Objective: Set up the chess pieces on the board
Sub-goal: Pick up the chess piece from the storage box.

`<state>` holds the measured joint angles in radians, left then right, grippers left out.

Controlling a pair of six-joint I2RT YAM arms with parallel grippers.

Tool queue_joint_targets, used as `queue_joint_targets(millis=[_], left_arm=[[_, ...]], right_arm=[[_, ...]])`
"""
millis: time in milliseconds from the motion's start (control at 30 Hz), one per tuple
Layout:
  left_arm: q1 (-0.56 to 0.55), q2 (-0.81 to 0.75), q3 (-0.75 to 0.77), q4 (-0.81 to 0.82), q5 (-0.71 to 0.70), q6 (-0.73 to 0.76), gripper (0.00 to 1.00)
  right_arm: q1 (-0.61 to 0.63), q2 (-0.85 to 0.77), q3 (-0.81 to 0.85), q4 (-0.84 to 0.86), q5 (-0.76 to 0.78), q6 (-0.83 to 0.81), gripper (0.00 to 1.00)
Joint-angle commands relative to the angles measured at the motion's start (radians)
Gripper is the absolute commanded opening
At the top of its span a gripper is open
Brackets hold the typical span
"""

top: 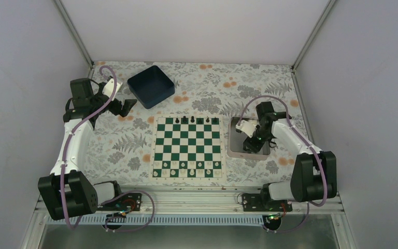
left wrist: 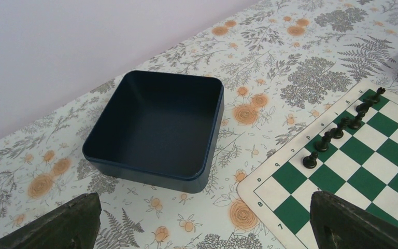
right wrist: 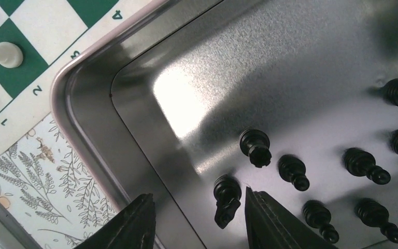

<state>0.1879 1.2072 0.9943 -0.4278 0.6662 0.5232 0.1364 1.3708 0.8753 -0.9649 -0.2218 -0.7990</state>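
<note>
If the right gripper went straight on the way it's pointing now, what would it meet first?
Likely the black chess piece between the open fingers of the right gripper, otherwise the floor of the silver tray; depth is unclear.

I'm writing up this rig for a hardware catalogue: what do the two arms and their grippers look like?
The left arm and right arm each have white links between boxy black joint housings, with a mauve cable looping along the outside. The left gripper and right gripper are black, each with a white wrist piece; their fingers are dark, tapering wedges.
</note>
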Motion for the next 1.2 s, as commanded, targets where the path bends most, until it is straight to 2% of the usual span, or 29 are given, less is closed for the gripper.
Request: queue_joint_targets(millis=[0, 633, 933, 1167], left_arm=[[0.003, -0.003, -0.005, 0.014, 0.012, 0.009, 1.0], [0.003, -0.01, -0.016, 0.024, 0.009, 0.01, 1.0], [0.004, -0.008, -0.016, 0.02, 0.017, 0.013, 1.0], [0.004, -0.008, -0.015, 0.019, 0.019, 0.016, 1.0]], right_arm=[[0.006, 0.018, -0.019, 0.063, -0.005, 0.001, 0.46], [0.006, 0.092, -0.03, 0.166, 0.031, -0.002, 0.45], [0.006, 0.132, -0.034, 0.19, 0.036, 0.001, 0.3], [0.006, 0.127, -0.014, 0.172, 0.039, 0.006, 0.1]])
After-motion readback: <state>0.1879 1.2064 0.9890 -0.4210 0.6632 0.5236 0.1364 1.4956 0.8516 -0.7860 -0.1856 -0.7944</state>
